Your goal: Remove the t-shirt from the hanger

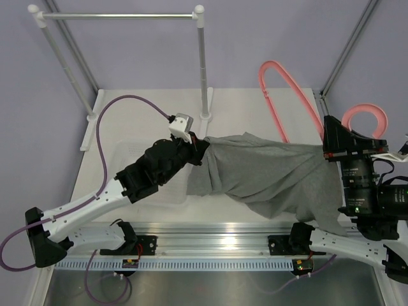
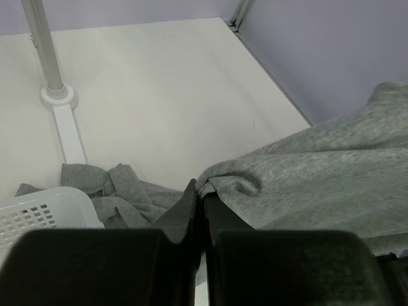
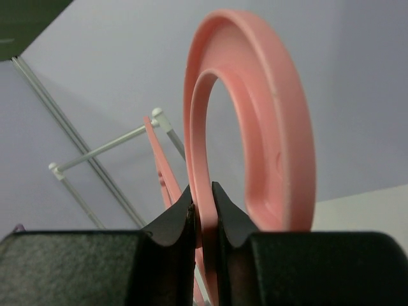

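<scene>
The grey t-shirt (image 1: 268, 172) hangs stretched between the two arms above the table. My left gripper (image 1: 199, 145) is shut on the shirt's left edge; in the left wrist view (image 2: 201, 191) the fabric (image 2: 306, 178) bunches at the fingertips. The salmon-pink hanger (image 1: 287, 95) is held up at the right, one bare arm sticking out behind the shirt, its round hook (image 1: 364, 116) by the right wrist. My right gripper (image 1: 331, 150) is shut on the hanger near the hook, seen in the right wrist view (image 3: 203, 199) with the hook (image 3: 280, 127) looming above.
A white-and-silver clothes rail (image 1: 121, 15) stands at the back left, its post (image 1: 203, 70) just behind my left gripper. A white perforated basket (image 1: 137, 172) lies under my left arm; its corner shows in the left wrist view (image 2: 38, 213). A frame upright (image 1: 350, 44) stands at back right.
</scene>
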### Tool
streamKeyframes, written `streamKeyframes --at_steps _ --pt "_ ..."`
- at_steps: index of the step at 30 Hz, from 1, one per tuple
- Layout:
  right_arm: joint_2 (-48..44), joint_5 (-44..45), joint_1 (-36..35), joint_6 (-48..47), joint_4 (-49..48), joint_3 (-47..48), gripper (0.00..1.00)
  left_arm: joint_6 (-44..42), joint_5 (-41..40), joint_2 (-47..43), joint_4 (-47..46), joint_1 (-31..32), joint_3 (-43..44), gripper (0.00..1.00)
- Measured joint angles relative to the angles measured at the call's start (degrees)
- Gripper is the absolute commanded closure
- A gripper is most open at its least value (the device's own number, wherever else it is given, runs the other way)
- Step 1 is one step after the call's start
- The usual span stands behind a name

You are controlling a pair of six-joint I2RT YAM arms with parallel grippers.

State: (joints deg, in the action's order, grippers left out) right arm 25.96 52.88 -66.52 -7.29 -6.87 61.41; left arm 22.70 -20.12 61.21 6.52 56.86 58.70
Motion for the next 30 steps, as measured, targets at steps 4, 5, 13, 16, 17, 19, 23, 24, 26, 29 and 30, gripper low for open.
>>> streamKeyframes --at_steps 4,5,13,16,17,19,23,24,26,29,30 --pt "8.59 -1.79 0.0 -7.19 -15.52 0.15 1.0 -0.07 1.14 0.07 -1.27 -0.15 -1.22 1.0" --pt "11.08 -2.62 0.0 -9.38 -19.45 0.22 1.0 -0.2 1.33 0.09 -2.45 -0.2 -1.81 1.0" --pt "27.82 -6.93 0.26 -20.39 -36.65 6.88 1.0 -1.81 0.22 2.58 -8.37 -0.31 -5.64 1.0" --pt "31.19 -8.09 2.01 -20.96 -38.82 8.92 1.0 -2.62 -0.57 4.98 -10.25 -0.48 -5.88 1.0" --pt "31.95 -8.48 3.1 -20.65 -38.93 9.38 1.0 -2.84 -0.74 5.9 -11.06 -0.52 -5.99 1.0" --pt "32.83 -9.25 6.14 -18.91 -38.29 9.81 0.99 -3.23 -0.96 7.56 -12.59 -0.7 -6.58 1.0" --pt "33.0 -10.25 11.32 -14.93 -34.88 10.71 0.93 -3.52 -1.22 10.51 -14.23 -0.98 -7.41 1.0" --pt "32.87 -10.36 11.91 -14.38 -34.4 10.75 0.94 -3.52 -1.22 10.99 -14.49 -0.98 -7.54 1.0" --pt "32.46 -10.58 12.33 -13.6 -33.22 10.75 0.98 -3.5 -1.18 11.78 -15.3 -0.96 -7.72 1.0" --pt "31.65 -10.6 12.35 -13.03 -31.47 10.75 1.0 -3.5 -1.14 12.39 -16.41 -0.96 -7.72 1.0" --pt "31.28 -10.67 12.37 -12.81 -30.62 10.75 0.99 -3.56 -1.14 12.44 -16.55 -0.96 -7.72 1.0"
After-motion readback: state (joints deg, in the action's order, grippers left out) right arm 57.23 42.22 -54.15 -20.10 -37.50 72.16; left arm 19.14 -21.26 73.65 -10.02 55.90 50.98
